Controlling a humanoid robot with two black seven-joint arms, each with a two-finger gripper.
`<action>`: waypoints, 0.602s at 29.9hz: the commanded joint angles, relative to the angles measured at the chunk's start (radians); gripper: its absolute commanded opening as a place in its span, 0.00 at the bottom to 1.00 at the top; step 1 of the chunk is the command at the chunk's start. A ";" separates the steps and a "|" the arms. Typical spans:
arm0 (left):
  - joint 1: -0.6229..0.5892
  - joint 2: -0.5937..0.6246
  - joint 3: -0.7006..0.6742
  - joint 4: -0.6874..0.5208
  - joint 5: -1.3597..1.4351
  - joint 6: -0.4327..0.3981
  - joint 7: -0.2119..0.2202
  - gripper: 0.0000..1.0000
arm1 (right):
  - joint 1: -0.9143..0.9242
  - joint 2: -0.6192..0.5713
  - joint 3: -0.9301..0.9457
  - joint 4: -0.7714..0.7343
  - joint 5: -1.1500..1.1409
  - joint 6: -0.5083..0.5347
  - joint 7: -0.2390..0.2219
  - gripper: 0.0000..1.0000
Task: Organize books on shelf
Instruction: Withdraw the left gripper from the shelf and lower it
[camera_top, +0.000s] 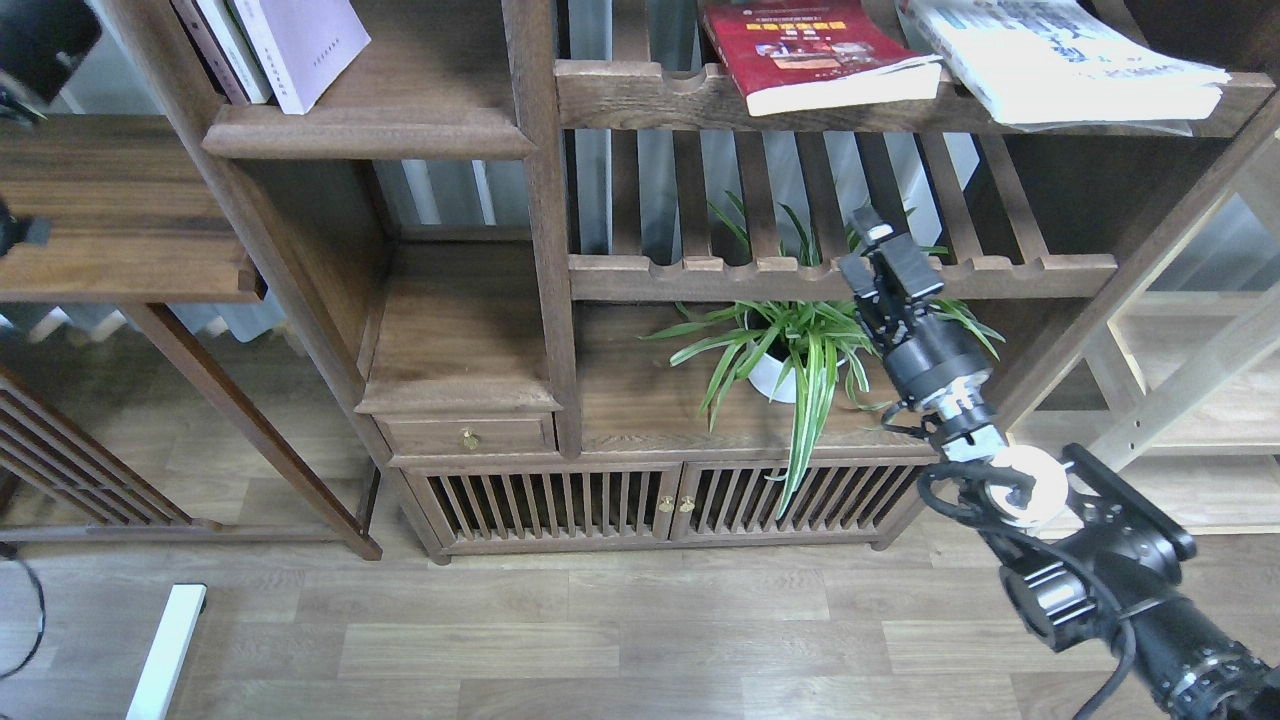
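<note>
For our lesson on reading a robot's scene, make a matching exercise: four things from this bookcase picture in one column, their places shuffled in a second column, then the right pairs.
Things
1. lavender book
2. dark red book
3. white book
4. potted plant

Places
A. flat on the slatted rack, far right
B. low compartment, behind the right gripper
C. leaning upright on the solid shelf, upper left
D. flat on the slatted rack, left of another book

Pairs: 1-C, 2-D, 3-A, 4-B
</note>
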 joint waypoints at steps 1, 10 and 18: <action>0.154 0.000 -0.006 0.007 -0.113 -0.213 0.003 0.76 | -0.028 -0.027 0.006 0.004 0.030 0.000 0.000 0.90; 0.365 -0.093 0.011 0.010 -0.248 -0.383 -0.005 0.86 | -0.114 -0.027 0.072 0.104 0.102 0.000 0.009 0.89; 0.480 -0.249 0.031 0.014 -0.262 -0.383 -0.007 0.98 | -0.171 -0.059 0.102 0.208 0.162 -0.039 0.014 0.89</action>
